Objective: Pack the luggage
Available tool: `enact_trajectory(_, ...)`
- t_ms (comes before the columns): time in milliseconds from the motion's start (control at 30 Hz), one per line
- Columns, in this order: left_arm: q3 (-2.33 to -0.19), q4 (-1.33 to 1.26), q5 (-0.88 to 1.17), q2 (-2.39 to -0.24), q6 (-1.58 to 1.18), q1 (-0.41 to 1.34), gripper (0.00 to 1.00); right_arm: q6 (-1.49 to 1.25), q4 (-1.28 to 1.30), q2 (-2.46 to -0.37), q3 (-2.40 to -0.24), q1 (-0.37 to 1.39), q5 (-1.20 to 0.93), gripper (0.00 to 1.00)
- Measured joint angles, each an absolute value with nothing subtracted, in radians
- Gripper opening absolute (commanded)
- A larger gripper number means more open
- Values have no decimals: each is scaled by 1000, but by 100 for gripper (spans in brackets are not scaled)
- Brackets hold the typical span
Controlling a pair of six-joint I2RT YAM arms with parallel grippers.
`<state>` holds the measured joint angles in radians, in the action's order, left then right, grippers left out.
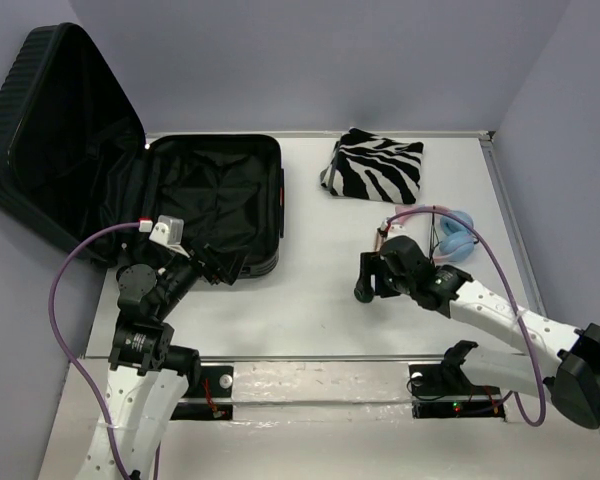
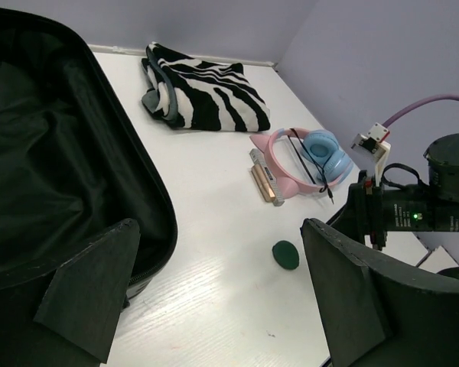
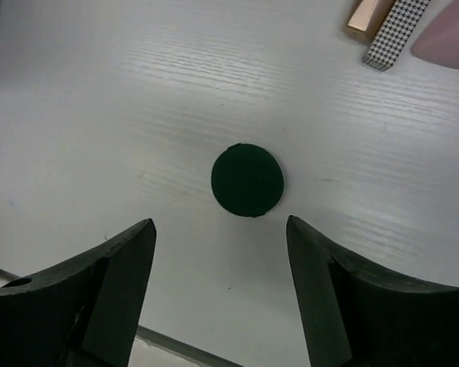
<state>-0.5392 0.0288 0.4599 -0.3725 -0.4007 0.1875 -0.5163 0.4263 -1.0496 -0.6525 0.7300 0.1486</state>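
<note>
Hovering over a small dark green disc (image 3: 247, 180), the right gripper (image 3: 219, 228) has its fingers spread, with the disc untouched just ahead of the gap between them. This looks like the pickup step: lower, then close on the disc. The left gripper (image 2: 219, 229) is spread and empty. The open luggage (image 1: 210, 195) lies beside its left finger, well apart from the right fingers.

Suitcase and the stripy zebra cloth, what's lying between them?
Nothing: between the suitcase and the zebra cloth there is only bare white table, seen in the top view.
</note>
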Motion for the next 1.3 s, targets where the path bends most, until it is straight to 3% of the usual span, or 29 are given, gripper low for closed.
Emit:
enact_trajectory(267, -539, 29, 460, -373, -401, 187, 99, -521, 428, -1159, -653, 770, 234, 77)
enact_trajectory(433, -539, 29, 460, -372, -401, 187, 99, -529, 431, -1212, -659, 802, 254, 70)
enact_trajectory(800, -539, 29, 460, -370, -401, 187, 99, -558, 428, -1302, -675, 846, 272, 66)
enact_trajectory(1000, -539, 29, 460, -369, -402, 187, 99, -574, 424, -1362, -691, 846, 331, 55)
enact_trajectory(1100, -539, 29, 461, -366, -402, 187, 99, -578, 413, -1403, -707, 846, 370, 39)
enact_trajectory(1233, -539, 29, 462, -361, -402, 187, 99, -580, 388, -1448, -720, 846, 390, 27)
enact_trajectory(1300, -539, 29, 463, -361, -402, 187, 99, -577, 381, -1448, -720, 847, 394, 16)
